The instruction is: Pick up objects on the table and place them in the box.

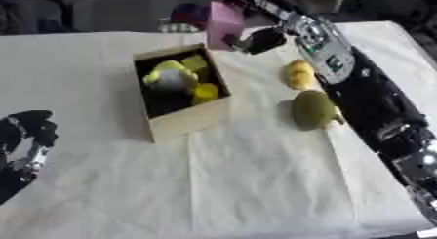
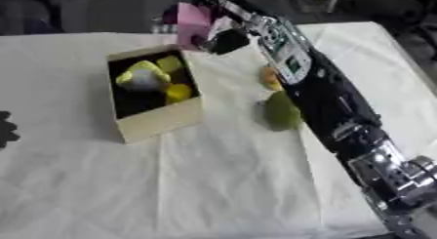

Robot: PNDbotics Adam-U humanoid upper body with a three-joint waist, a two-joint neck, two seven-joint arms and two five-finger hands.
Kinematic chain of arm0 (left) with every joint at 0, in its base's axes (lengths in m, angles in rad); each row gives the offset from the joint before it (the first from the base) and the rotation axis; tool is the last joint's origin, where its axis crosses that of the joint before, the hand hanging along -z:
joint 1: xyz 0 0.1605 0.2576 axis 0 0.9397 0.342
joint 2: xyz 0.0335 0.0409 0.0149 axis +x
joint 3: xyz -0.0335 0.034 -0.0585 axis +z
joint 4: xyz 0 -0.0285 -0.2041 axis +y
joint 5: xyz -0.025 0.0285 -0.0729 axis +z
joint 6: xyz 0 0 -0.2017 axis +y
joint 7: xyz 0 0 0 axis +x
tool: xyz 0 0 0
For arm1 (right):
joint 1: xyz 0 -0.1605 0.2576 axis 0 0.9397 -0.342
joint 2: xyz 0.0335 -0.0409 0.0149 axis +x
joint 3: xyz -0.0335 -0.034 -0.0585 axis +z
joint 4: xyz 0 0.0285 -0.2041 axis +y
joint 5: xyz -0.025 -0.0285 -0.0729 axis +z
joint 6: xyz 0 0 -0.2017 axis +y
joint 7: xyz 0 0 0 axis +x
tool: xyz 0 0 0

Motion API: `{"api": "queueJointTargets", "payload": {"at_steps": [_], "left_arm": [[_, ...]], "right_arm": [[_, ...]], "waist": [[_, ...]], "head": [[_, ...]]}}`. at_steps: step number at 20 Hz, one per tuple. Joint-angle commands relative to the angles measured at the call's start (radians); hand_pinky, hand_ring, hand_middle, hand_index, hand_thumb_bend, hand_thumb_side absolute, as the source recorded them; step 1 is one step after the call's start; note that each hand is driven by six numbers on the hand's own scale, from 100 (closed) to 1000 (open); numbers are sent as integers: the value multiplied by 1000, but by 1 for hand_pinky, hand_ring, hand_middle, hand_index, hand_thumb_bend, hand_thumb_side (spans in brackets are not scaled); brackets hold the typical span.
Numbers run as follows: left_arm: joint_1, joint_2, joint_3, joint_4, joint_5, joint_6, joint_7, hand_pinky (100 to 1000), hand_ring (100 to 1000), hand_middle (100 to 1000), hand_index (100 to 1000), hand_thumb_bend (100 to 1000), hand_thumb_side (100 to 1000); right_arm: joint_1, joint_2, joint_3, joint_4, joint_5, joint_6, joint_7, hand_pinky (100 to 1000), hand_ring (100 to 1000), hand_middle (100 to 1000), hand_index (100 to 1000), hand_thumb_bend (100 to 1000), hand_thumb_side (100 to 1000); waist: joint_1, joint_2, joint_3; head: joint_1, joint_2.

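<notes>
A tan cardboard box (image 1: 189,120) stands open on the white table, holding several yellow pieces and a grey-white lump (image 1: 175,78). My right hand (image 1: 256,40) reaches to the far side of the table behind the box, its fingers curled on a pink cube-shaped block (image 1: 224,23) held upright just past the box's far corner. A yellow fruit-like object (image 1: 300,73) and a larger olive-green one (image 1: 311,109) lie on the cloth right of the box, beside my right forearm. My left hand (image 1: 26,140) rests open at the lower left edge.
The white cloth (image 1: 256,184) covers the table, with wide free room in front of the box. Dark objects and a purple shape (image 1: 188,13) sit beyond the far edge. My right arm (image 2: 324,96) stretches diagonally over the table's right side.
</notes>
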Motion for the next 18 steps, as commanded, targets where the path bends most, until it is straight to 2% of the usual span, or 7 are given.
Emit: {"api": "queueJointTargets", "payload": {"at_steps": [1, 4, 6, 9, 11, 14, 18], "left_arm": [[-2, 14, 10, -12, -1, 0, 5, 862, 619, 611, 781, 224, 563], [-1, 12, 10, -12, -2, 1, 6, 861, 619, 610, 781, 225, 562], [-1, 10, 9, -13, -3, 0, 5, 861, 619, 609, 781, 228, 562], [2, 11, 11, -13, -4, 2, 6, 862, 619, 608, 781, 230, 562], [5, 12, 12, -13, -5, 2, 7, 861, 619, 608, 781, 231, 562], [7, 13, 13, -13, -6, 3, 8, 862, 619, 607, 781, 231, 562], [11, 16, 16, -12, -9, 4, 11, 862, 618, 607, 781, 232, 562]], "right_arm": [[-14, 26, 18, 28, 53, -30, 21, 838, 716, 597, 905, 297, 217], [-13, 55, 26, 63, 142, -63, 16, 847, 742, 645, 930, 313, 232], [-8, 65, 21, 80, 189, -83, 6, 857, 768, 724, 963, 409, 273], [1, 57, 11, 68, 213, -108, 13, 892, 828, 842, 996, 545, 347], [9, 39, 2, 31, 204, -126, 30, 911, 846, 889, 1000, 587, 376], [31, -9, -29, -63, 148, -140, 43, 915, 843, 912, 1000, 624, 409], [57, -75, -68, -180, 36, -114, 36, 911, 833, 910, 1000, 635, 422]], "waist": [[-9, -25, 1], [-9, -27, 1], [-9, -27, 1], [-9, -29, -1], [-11, -31, -5], [-14, -32, -11], [-18, -34, -17]], "head": [[-3, 4], [-6, 4], [-5, 4], [-4, 4], [-2, 4], [2, 4], [5, 4]]}}
